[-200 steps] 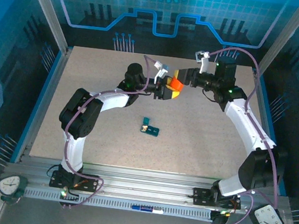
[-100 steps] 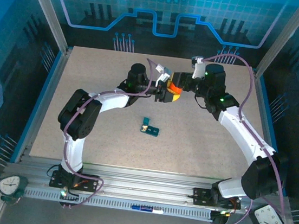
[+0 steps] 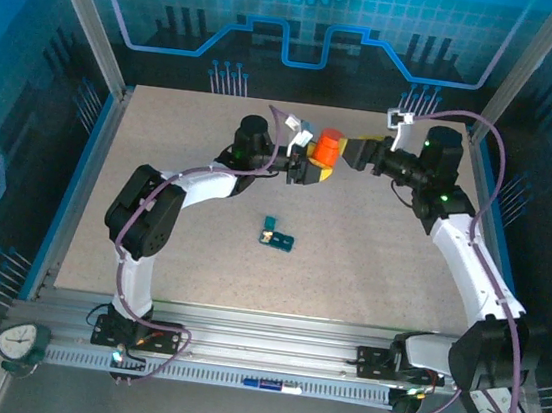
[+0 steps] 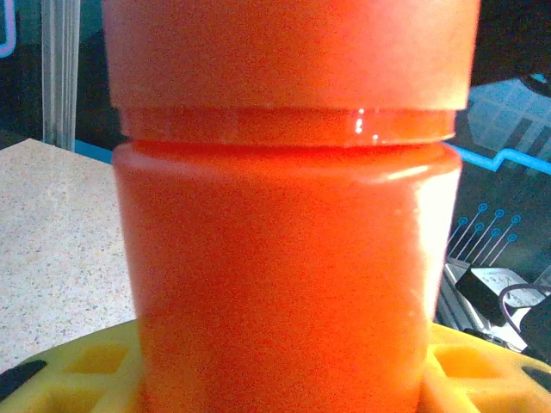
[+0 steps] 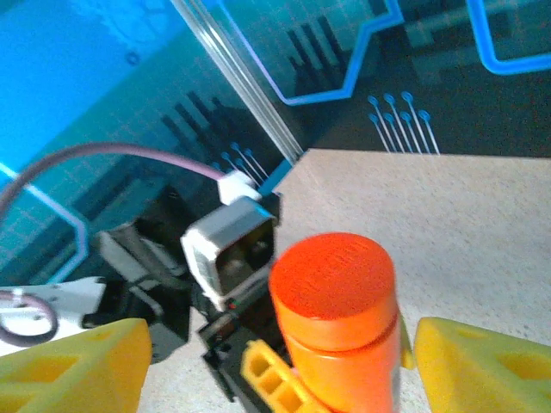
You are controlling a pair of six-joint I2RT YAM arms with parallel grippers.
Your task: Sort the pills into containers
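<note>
An orange pill bottle [image 3: 325, 150] with its orange cap [image 5: 331, 275] on stands upright above the far middle of the table. My left gripper [image 3: 310, 167] is shut on its body, and the bottle [image 4: 288, 258] sits between the yellow fingers [image 4: 82, 366]. My right gripper [image 3: 366, 153] is open just right of the bottle. Its yellow fingers [image 5: 73, 366] stand wide on either side of the cap and do not touch it. The dark-teal pill box [image 3: 278, 234], the containers, lies on the table nearer the middle. A few pale pills are in sight in its open compartment.
The speckled table [image 3: 369, 268] has a blue rim and aluminium posts at its edges. The left arm's wrist camera [image 5: 232, 249] sits close behind the bottle. Two clocks [image 3: 18, 341] rest at the near rail corners.
My right gripper was closed over the bottle's cap; it has opened and drawn back to the right. The bottle stays in the left gripper, cap still on.
</note>
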